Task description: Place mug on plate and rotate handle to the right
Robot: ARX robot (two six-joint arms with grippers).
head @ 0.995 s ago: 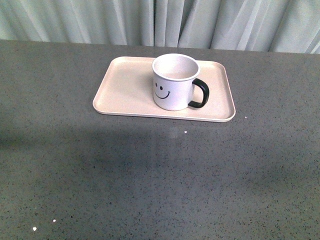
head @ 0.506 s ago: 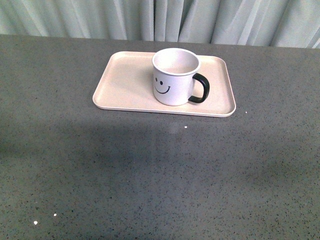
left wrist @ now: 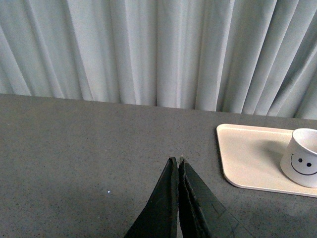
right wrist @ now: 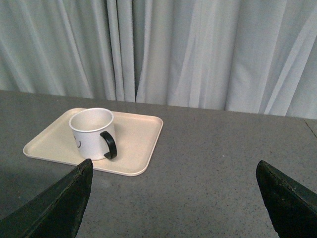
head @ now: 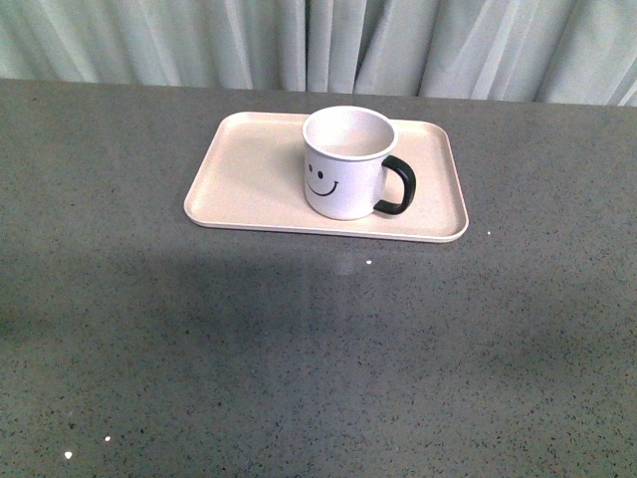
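1. A grey speckled table (head: pixel 299 349) fills most of the front view and carries the plate.
2. A pale pleated curtain (head: pixel 149 40) hangs behind the plate, along the table's far edge.
3. The plate (head: pixel 249 174), pinkish-beige with rounded corners, lies flat on the table with its long sides running left to right.
4. The left tool (left wrist: pixel 177 160) is pressed narrow with nothing between its tips, well apart from the plate.
5. The right tool (right wrist: pixel 173 162) is spread wide and empty, also well apart from the plate.
6. The mug (head: pixel 343 179), white with a smiley face, stands upright on the plate, a little right of its middle.
7. The handle (head: pixel 398 186), a black loop, points toward the plate's right short edge.
8. Both parts of the task look done: the mug is on the plate, the handle faces right, and nothing seems left to do.
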